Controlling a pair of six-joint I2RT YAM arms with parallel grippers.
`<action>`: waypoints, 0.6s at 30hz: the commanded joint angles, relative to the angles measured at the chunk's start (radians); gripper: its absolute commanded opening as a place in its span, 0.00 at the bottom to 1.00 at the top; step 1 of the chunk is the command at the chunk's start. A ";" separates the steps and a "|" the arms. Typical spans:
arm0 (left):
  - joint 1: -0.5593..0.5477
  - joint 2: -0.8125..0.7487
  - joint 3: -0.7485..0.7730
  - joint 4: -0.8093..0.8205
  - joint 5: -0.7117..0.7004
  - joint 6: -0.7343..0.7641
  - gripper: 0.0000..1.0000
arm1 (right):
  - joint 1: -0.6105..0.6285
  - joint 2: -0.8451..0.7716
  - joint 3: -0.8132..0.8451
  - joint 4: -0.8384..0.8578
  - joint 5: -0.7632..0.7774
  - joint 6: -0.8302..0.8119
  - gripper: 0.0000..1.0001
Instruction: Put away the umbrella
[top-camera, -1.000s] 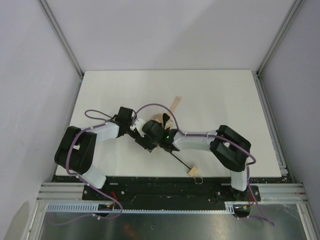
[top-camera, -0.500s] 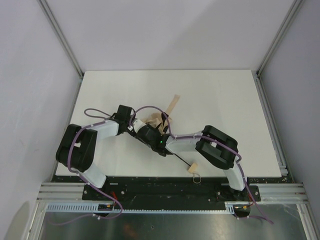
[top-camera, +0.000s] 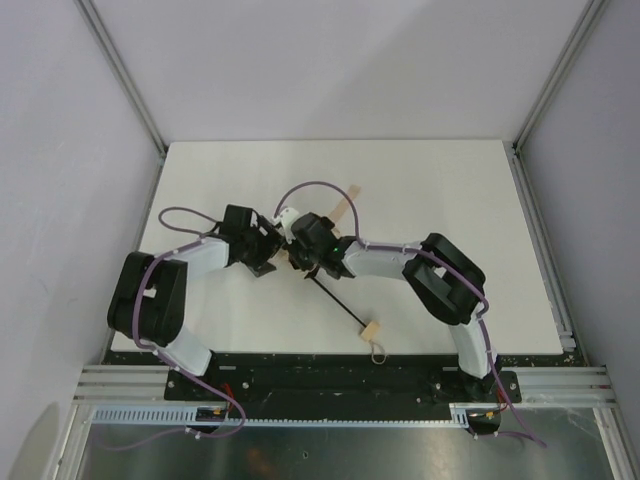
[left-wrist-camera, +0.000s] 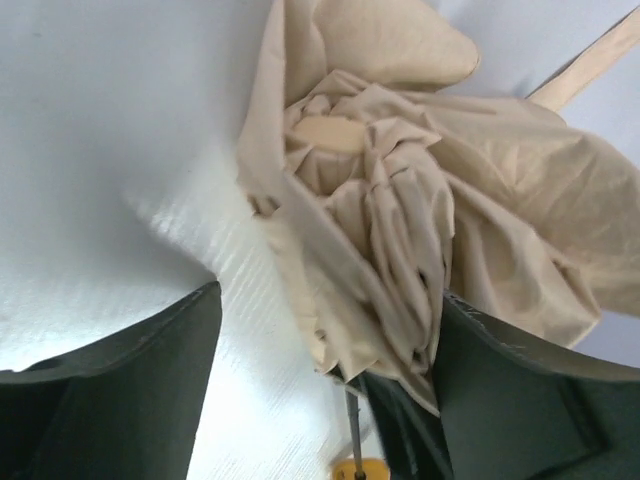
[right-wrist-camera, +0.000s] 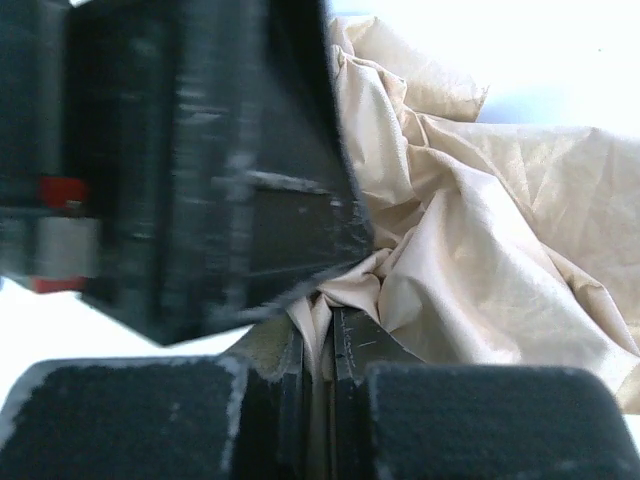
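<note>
The umbrella lies mid-table. Its thin black shaft (top-camera: 335, 302) runs down to the pale tan knob handle (top-camera: 372, 331) with its loop strap (top-camera: 379, 352). The crumpled tan-beige canopy (left-wrist-camera: 390, 220) is mostly hidden under both grippers in the top view. My left gripper (left-wrist-camera: 330, 300) is open, its fingers (left-wrist-camera: 110, 400) straddling the canopy's bunched end without pinching it. My right gripper (right-wrist-camera: 322, 340) is shut on a fold of canopy fabric (right-wrist-camera: 480, 230). From above, the left gripper (top-camera: 268, 258) and right gripper (top-camera: 303, 255) nearly touch.
A tan closure strap (top-camera: 345, 205) sticks out past the grippers toward the back of the white table (top-camera: 450, 190). Purple cables loop over both arms. Grey walls with metal rails enclose the table on three sides.
The right gripper has shut on the canopy fabric and the left gripper has opened. Both wrists moved toward the back, and the handle slid a little left.
</note>
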 joint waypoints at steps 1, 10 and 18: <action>0.050 -0.062 -0.067 0.009 0.046 0.105 0.87 | -0.043 0.172 -0.083 -0.291 -0.222 0.073 0.00; 0.112 -0.237 -0.217 0.094 0.085 0.085 0.99 | -0.099 0.201 -0.075 -0.280 -0.402 0.106 0.00; 0.114 -0.282 -0.354 0.363 0.088 -0.071 0.99 | -0.144 0.220 -0.074 -0.261 -0.527 0.128 0.00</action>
